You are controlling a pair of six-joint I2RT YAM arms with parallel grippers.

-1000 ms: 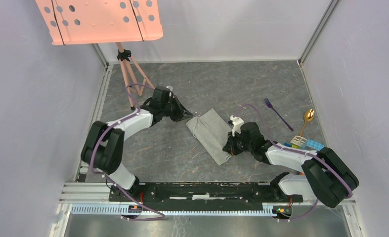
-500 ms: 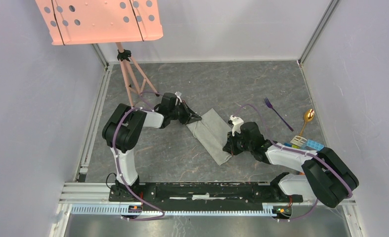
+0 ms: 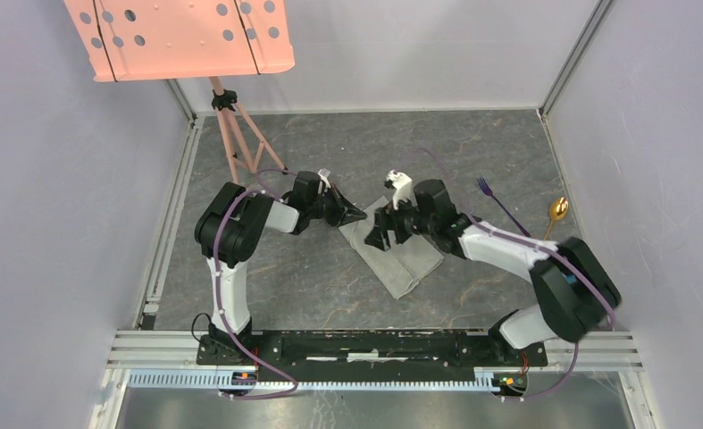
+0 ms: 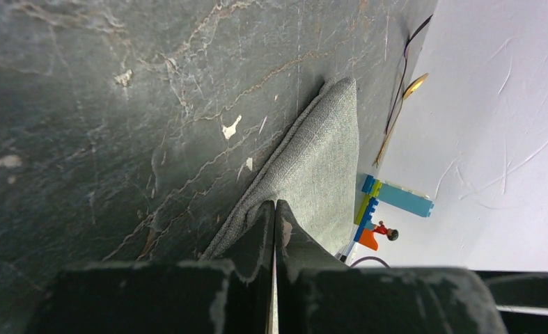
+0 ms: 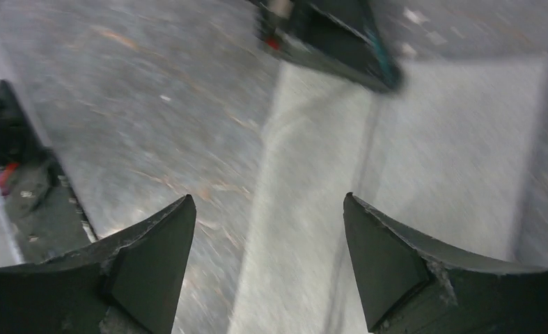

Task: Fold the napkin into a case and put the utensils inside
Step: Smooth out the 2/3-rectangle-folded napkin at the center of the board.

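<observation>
Swinging up from the napkin's near right edge, the right gripper [image 3: 380,236] now hangs over the far half of the cloth, and its jaws have sprung apart. The napkin [image 3: 407,261] lies folded and flat on the grey table [image 3: 321,281], running diagonally between the two arms. In the blurred right wrist view the cloth passes below the gap between the two spread fingers, and nothing is held there. The left gripper [image 3: 351,214] meets the napkin's far left corner with its jaws clenched tight, tips down on the folded edge. Whether any cloth is caught between them cannot be told. The purple fork [image 3: 495,201] and the gold-bowled spoon [image 3: 557,210] lie well apart from the napkin, to its right beyond the right arm. Toy blocks [image 4: 396,198] sit near the right wall, and a pink perforated panel [image 3: 178,36] stands at the far left.
</observation>
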